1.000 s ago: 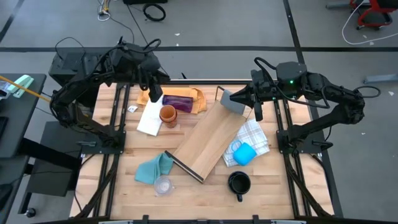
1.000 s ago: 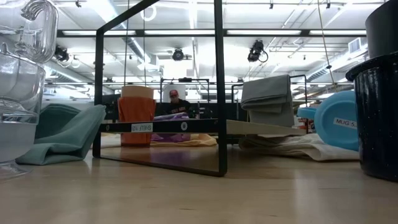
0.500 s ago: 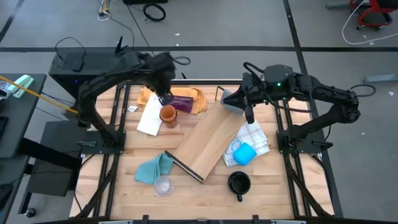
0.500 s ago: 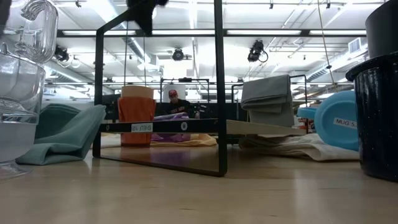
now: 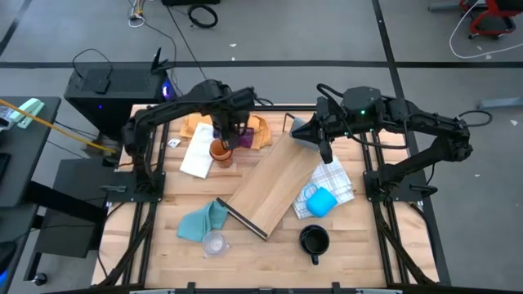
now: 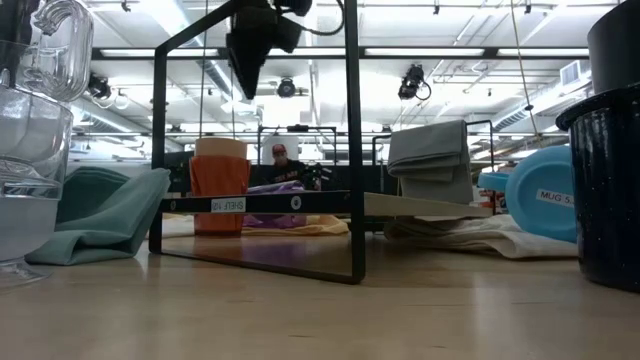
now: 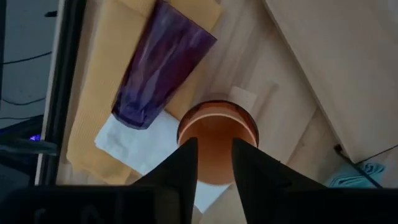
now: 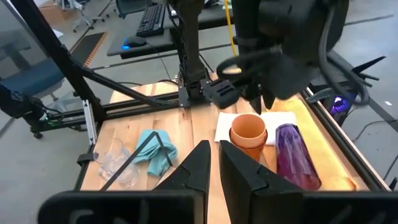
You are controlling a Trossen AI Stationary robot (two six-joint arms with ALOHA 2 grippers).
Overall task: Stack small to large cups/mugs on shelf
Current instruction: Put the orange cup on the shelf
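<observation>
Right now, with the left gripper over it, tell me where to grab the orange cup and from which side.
Take the orange cup by its rim, coming straight down from above. It stands upright with its mouth open, and the left gripper hangs just over it, fingers parted. One finger inside the wall and one outside should hold best. The purple tumbler lies close beside it, so a sideways approach looks crowded.

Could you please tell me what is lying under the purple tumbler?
The purple tumbler lies on its side on a tan cloth that rests on the table; the cloth directly beneath it is covered.
</observation>
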